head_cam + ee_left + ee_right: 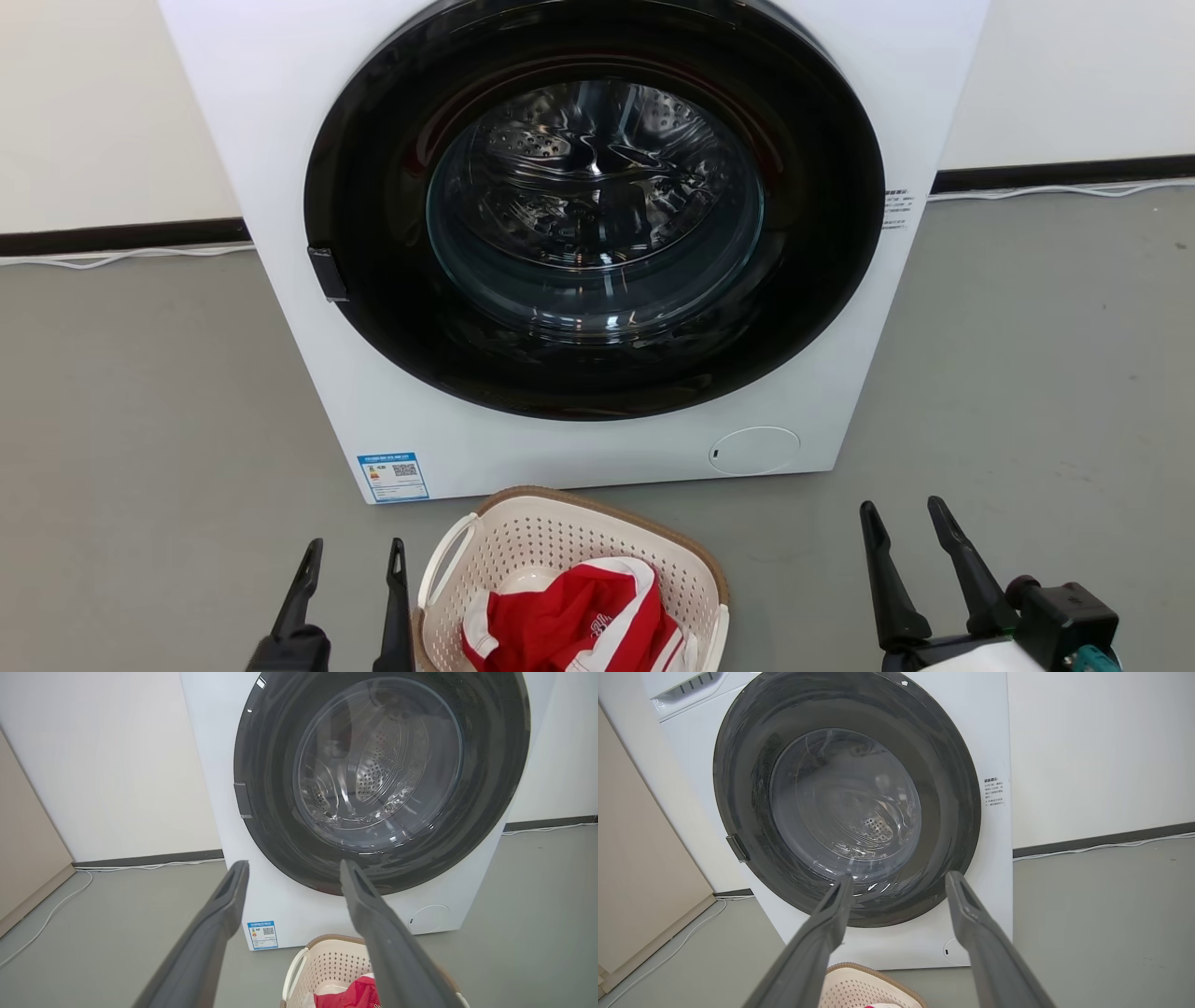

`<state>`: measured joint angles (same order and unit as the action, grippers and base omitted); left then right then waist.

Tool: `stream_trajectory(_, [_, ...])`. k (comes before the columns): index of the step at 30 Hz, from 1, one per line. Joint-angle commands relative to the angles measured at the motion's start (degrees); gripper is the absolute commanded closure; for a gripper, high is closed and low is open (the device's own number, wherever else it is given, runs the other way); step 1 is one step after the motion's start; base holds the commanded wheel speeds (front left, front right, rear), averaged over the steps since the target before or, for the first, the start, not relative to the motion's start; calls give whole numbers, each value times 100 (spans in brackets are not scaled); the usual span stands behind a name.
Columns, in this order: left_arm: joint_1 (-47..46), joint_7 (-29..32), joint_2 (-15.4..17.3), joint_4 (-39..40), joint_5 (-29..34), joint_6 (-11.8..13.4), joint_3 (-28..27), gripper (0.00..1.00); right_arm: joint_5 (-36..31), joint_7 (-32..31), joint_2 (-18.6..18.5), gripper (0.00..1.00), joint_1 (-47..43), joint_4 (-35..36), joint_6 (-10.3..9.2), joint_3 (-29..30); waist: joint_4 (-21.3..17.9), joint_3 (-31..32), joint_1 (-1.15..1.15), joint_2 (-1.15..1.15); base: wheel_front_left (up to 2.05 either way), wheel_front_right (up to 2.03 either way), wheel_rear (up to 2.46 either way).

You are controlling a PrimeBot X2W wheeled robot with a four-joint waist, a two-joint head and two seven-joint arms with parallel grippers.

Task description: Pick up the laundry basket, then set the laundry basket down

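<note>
Cream laundry basket (560, 541), brown rim, red-white garment (579, 625), white washer (579, 448)

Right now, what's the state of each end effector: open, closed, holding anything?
Left end effector: open, holding nothing, beside the laundry basket.
Right end effector: open, holding nothing.

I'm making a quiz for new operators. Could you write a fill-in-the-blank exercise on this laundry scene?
The cream perforated plastic laundry basket with a brown rim stands on the grey ____.
In it lies a ____ and white garment.
The white washing machine behind it has its round glass door ____.
The left gripper and the right gripper both stand ____.
Missing words: floor; red; closed; open.
</note>
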<state>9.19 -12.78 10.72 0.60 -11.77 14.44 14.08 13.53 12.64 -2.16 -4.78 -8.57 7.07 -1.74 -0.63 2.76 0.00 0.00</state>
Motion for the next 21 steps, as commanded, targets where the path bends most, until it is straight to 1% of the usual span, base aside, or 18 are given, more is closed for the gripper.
stream_trajectory(1, [-81,-111,-2,228,288,47,-152,0,-260,125,-68,0,90,195,39,-147,-1,4,0,0,0,0,0])
stream_trajectory(6, [-2,-211,-77,304,636,37,-193,0,-671,225,-71,0,66,248,42,-193,-8,13,0,0,0,0,0])
stream_trajectory(21, [34,-222,-289,215,703,-222,-437,0,-719,236,-72,0,68,246,42,-178,-11,-16,0,0,0,0,0])
